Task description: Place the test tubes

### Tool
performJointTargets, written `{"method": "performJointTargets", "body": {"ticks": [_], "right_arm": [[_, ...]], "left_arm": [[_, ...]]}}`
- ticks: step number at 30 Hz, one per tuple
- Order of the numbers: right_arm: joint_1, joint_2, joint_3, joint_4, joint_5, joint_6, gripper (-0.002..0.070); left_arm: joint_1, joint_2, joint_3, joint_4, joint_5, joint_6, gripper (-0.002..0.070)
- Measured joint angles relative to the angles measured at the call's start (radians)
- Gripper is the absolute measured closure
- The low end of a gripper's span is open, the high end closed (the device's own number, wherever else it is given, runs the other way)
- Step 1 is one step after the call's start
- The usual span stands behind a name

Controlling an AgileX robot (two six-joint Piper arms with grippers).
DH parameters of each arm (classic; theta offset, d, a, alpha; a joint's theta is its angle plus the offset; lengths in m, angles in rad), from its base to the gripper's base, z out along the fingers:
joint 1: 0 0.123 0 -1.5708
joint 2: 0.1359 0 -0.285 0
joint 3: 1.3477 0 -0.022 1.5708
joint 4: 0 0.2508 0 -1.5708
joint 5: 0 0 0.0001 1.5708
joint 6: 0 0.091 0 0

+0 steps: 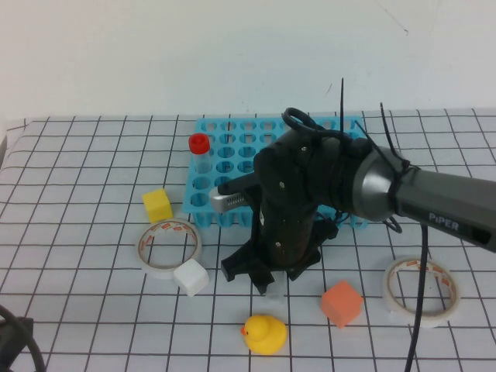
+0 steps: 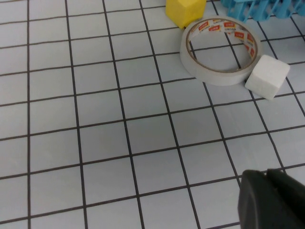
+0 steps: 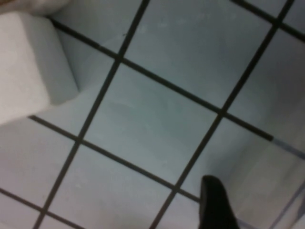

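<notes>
High view first: your right claw hangs low over the table, just in front of the blue rack. Its jaws are spread wide and it's gripping nothing that I can make out. It's boxed in, with the white cube to its left, the duck on the robot's side and the orange cube to its right. One red-capped tube stands upright in the rack's left column.

Left wrist view: the left claw is clenched, empty and parked over bare grid. The tape roll, the white cube and the yellow cube all sit well apart from it. I'd leave that arm alone.

Right wrist view: one black fingertip sits close over the table, with the white cube near it. There's a faint clear shape beside the finger that might be a tube lying flat, but I honestly can't tell.

If that is your next tube, my guess is the pick is what matters here:
- Centre the jaws across it before you squeeze.
- Stay off the white cube.
- Lift straight up.
- Get the tube vertical over a free hole away from the red-capped one.
- Lower it slowly so it doesn't catch the rim.
</notes>
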Motion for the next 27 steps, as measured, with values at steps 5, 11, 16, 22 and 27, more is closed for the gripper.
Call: {"method": "performJointTargets", "body": {"ticks": [5, 11, 16, 22, 27], "right_arm": [[0.0, 0.013, 0.0, 0.002, 0.009, -0.004, 0.0405], [0.0, 0.013, -0.002, 0.005, 0.013, -0.006, 0.044], [0.002, 0.006, -0.002, 0.005, 0.013, -0.006, 0.044], [0.002, -0.108, -0.002, 0.005, 0.017, -0.006, 0.044], [0.002, -0.262, -0.002, -0.018, 0.017, -0.01, 0.044]], "left_arm": [[0.0, 0.0, 0.0, -0.006, 0.0, 0.0, 0.0676], [0.0, 0.0, 0.0, -0.014, 0.0, 0.0, 0.0676], [0.0, 0.0, 0.0, -0.014, 0.0, 0.0, 0.0676], [0.0, 0.0, 0.0, -0.014, -0.009, 0.0, 0.0676], [0.0, 0.0, 0.0, -0.014, -0.019, 0.005, 0.0676]]}}
